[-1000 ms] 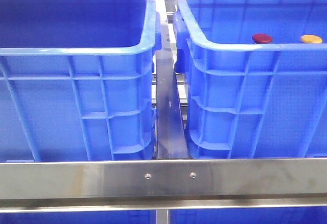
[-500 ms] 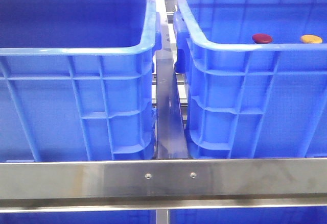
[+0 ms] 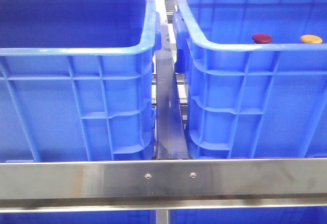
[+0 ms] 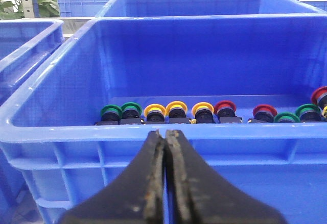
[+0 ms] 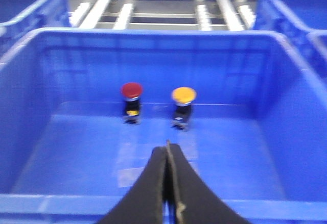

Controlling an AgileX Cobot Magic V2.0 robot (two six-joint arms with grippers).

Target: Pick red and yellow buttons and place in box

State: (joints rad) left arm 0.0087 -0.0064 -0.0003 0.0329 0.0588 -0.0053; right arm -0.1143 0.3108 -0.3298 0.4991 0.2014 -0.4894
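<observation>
Nothing moved: red button (image 3: 262, 38), yellow button (image 3: 311, 39) inside right crate (image 3: 235, 81).

No readable text, label or number appears anywhere.

Glossy blue moulded plastic for the box (image 3: 240, 96) and its twin crate (image 3: 76, 101), ribbed walls catching soft highlights. Brushed steel on the front rail (image 3: 163, 175), faintly streaked, two small screw heads set in. Smooth, shiny plastic caps on the red button (image 5: 132, 90) and yellow button (image 5: 183, 95). Matt black, worn and scuffed along the edges on the left claw (image 4: 165, 183) and right claw (image 5: 167, 188).
</observation>
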